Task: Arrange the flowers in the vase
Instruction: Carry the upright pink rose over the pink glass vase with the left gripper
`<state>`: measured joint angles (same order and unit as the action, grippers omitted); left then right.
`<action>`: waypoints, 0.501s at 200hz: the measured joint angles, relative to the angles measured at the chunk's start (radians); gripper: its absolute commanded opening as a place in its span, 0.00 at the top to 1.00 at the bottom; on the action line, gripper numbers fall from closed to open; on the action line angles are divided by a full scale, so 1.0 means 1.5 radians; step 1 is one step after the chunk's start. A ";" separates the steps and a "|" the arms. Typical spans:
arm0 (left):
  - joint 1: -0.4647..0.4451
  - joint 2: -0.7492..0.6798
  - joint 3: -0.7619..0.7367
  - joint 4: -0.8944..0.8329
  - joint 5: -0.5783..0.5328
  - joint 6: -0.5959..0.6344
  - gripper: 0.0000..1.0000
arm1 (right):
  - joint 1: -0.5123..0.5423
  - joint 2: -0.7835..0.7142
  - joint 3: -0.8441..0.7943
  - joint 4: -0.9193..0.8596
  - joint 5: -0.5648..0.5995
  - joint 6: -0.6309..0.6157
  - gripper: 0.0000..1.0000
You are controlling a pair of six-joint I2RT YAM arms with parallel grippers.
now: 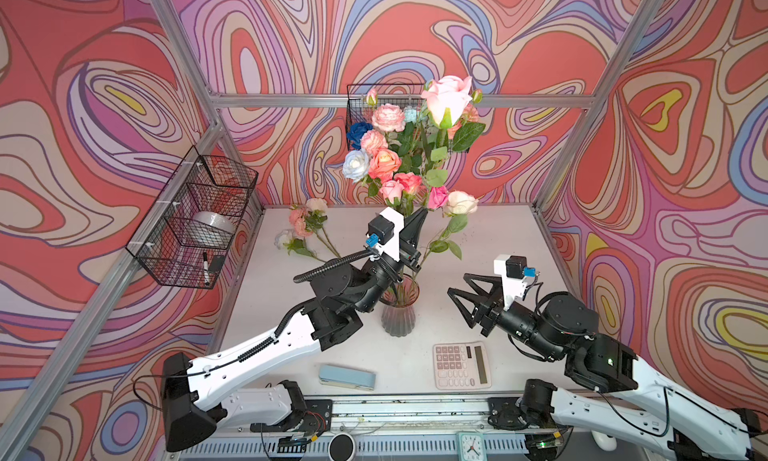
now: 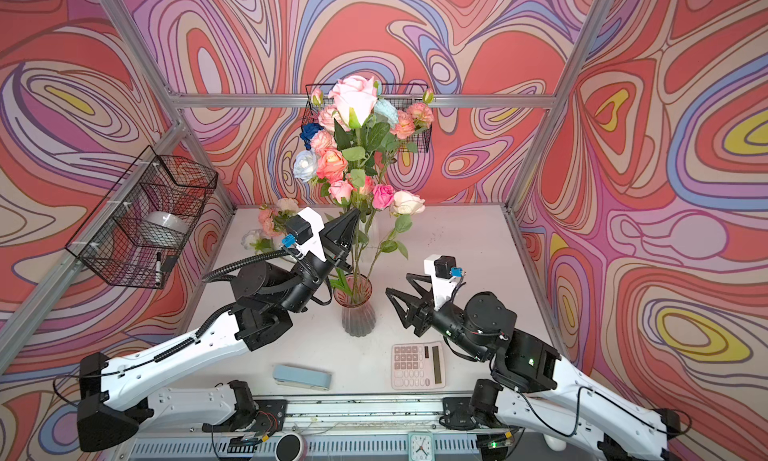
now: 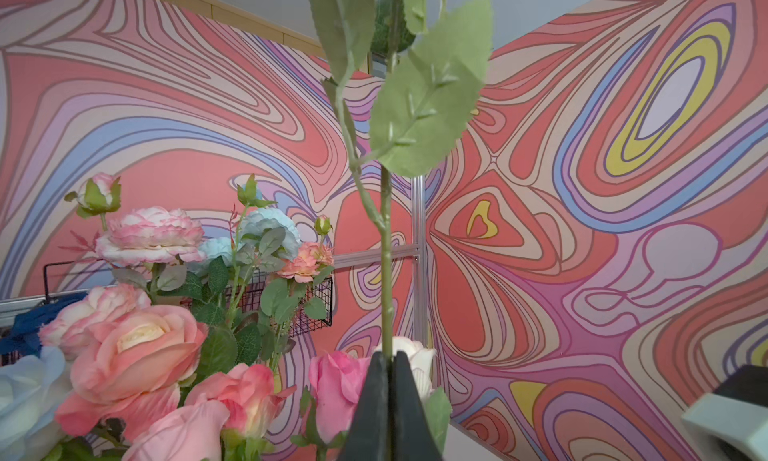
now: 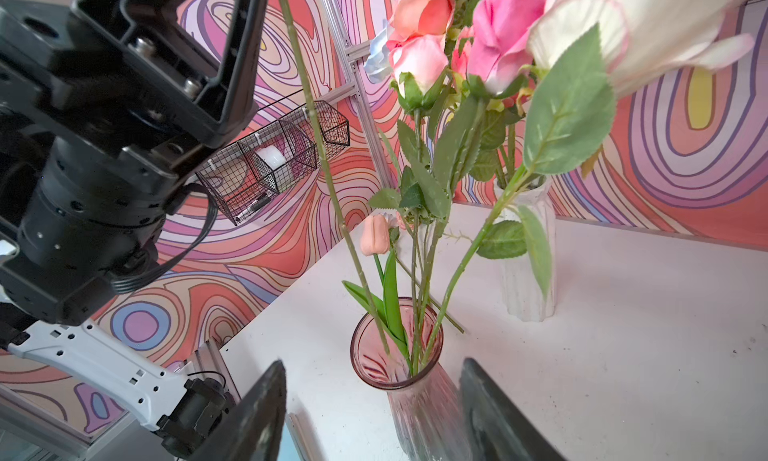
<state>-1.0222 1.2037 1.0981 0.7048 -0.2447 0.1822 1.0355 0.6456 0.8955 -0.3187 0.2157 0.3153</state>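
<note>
The left pincer (image 3: 390, 365) is pressed together on the stem of the tall pale pink rose (image 1: 448, 97), whose foot sits in the pink glass vase (image 1: 398, 313) on the bench (image 1: 490, 238) beside the other flowers (image 1: 384, 164), while the right pincer (image 1: 457, 283) hangs spread at the vase's three o'clock, apart from it.

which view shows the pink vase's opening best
The right wrist view: the pink vase is close, its rim and the stems going in are clear. Both top views show it small; the left wrist view misses it.
</note>
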 measured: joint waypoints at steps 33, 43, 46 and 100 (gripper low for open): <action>0.015 0.016 -0.001 0.015 -0.015 0.014 1.00 | 0.000 0.006 0.002 -0.005 0.003 -0.007 0.32; 0.023 0.016 -0.008 0.022 -0.020 0.014 1.00 | 0.000 0.008 0.002 -0.006 0.003 -0.008 0.32; 0.026 0.016 -0.011 0.025 -0.021 0.013 1.00 | 0.000 0.008 0.002 -0.006 0.003 -0.009 0.32; 0.039 0.016 -0.095 0.042 -0.045 -0.009 1.00 | 0.000 0.011 0.002 -0.007 0.003 -0.013 0.32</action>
<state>-0.9630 1.2282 0.9550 0.7681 -0.3115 0.1688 1.0355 0.6621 0.8986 -0.3294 0.2207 0.2958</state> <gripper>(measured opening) 0.051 0.678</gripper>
